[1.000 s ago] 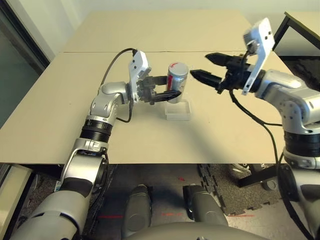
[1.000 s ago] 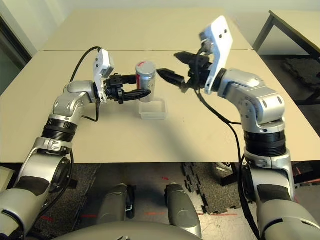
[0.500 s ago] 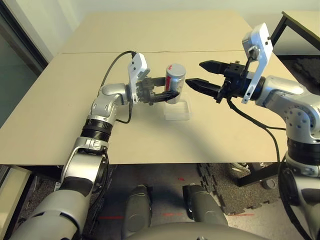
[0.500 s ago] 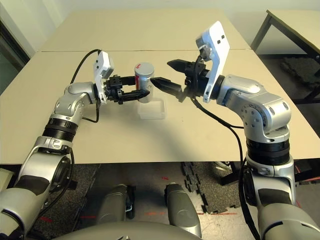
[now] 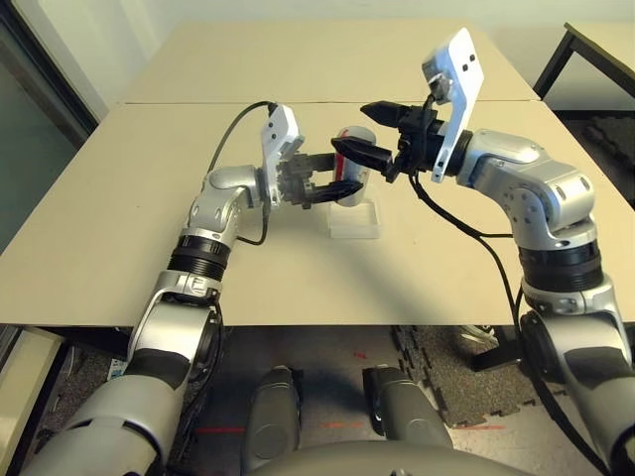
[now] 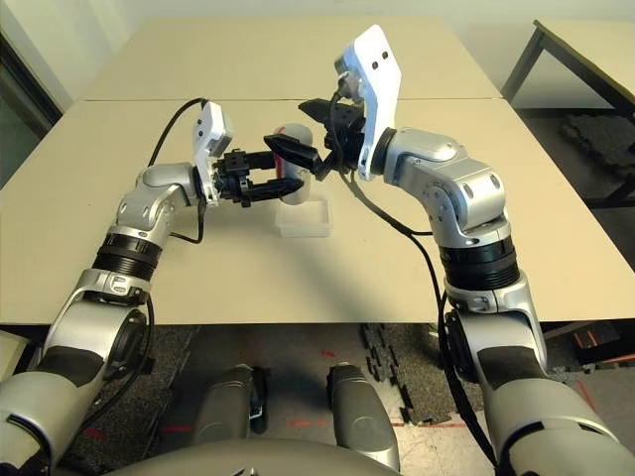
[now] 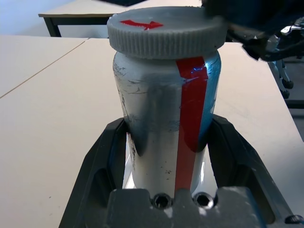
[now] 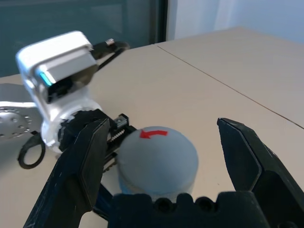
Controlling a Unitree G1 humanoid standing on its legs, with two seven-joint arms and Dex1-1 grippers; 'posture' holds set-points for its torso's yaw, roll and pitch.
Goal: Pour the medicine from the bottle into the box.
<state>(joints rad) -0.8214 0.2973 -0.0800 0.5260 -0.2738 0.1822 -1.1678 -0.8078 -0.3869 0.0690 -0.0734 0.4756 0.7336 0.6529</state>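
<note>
At a beige wooden table point(image 5: 119, 208), the robot's left gripper point(image 5: 332, 175) clamps its two black fingers around the body of a small grey-silver cylindrical bottle with a red and white label point(image 7: 166, 118), holding it upright well above the table surface; the left wrist view shows the fingers pressed against both sides of the bottle and its ribbed round grey cap point(image 7: 164, 31), marked with a red arrow, still seated on top. Directly below and slightly to the right of the bottle, a small, shallow, square box of clear plastic point(image 5: 354, 220) rests on the table. On the right, the right gripper point(image 8: 161, 161) hangs over the cap with its black fingers spread wide to either side, neither one touching it.
</note>
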